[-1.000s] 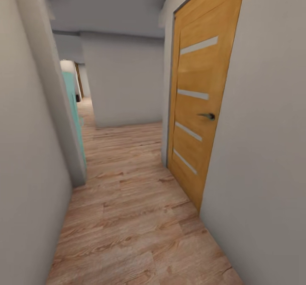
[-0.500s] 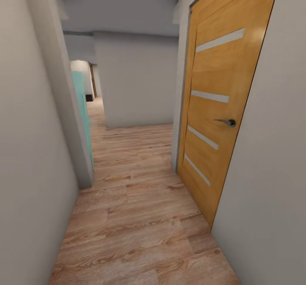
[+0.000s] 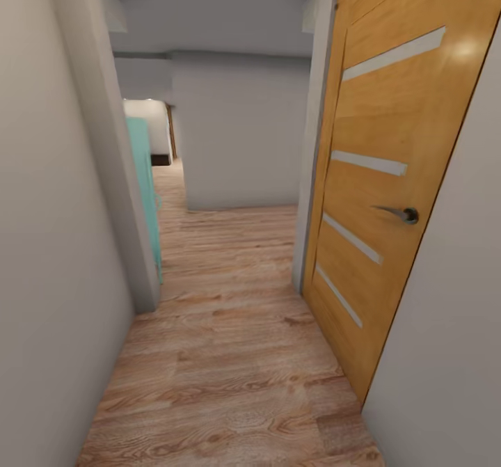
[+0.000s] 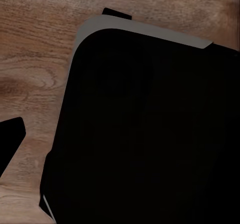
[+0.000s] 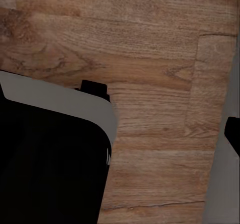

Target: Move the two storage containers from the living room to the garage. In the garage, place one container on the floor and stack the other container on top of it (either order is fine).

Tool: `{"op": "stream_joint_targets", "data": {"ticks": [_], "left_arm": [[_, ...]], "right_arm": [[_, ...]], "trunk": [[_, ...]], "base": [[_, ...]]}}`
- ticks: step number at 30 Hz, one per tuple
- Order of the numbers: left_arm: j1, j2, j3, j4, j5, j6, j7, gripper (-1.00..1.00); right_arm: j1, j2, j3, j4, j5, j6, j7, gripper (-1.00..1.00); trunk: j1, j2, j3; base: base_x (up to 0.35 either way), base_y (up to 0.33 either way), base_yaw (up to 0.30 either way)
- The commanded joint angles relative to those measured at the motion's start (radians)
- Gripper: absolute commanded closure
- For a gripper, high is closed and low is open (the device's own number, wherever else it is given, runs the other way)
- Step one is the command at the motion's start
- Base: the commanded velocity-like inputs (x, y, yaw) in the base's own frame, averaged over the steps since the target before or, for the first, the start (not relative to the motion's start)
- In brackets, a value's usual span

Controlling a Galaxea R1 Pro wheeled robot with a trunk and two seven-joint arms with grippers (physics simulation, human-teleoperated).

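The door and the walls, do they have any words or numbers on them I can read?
None. No words, numbers, labels or signs can be read anywhere.
The wooden door has four pale strips and a dark handle, but nothing written.
The grey walls and the wood plank floor are plain.

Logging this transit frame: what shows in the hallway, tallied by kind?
Wooden door with frosted strips: 1
Door handle: 1
Teal door or panel, on the left side: 1
Wood plank floor: 1
Total: 4
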Motion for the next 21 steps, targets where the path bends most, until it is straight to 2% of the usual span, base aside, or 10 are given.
{"op": "stream_joint_targets", "data": {"ticks": [1,8,14,21], "left_arm": [[0.0,0.0,0.0,0.0,0.005,-0.002,0.0,-1.0],[0.0,0.0,0.0,0.0,0.005,-0.002,0.0,-1.0],[0.0,0.0,0.0,0.001,0.005,-0.002,0.0,-1.0],[0.0,0.0,0.0,0.002,0.006,-0.001,0.0,-1.0]], "right_arm": [[-0.001,0.0,0.002,0.003,0.01,-0.004,-0.005,-1.0],[-0.002,0.0,0.002,0.003,0.009,-0.004,-0.005,-1.0],[-0.001,0.0,0.002,0.003,0.009,-0.004,-0.005,-1.0],[-0.002,0.0,0.008,0.003,0.016,-0.004,-0.004,-1.0]], "trunk": [[0.001,0.0,-0.001],[0.001,0.0,-0.001],[0.001,0.0,-0.001],[0.001,0.0,-0.001]], "base": [[0.316,-0.159,0.274],[0.316,-0.144,0.276],[0.319,-0.047,0.265],[0.325,-0.002,0.038]]}}
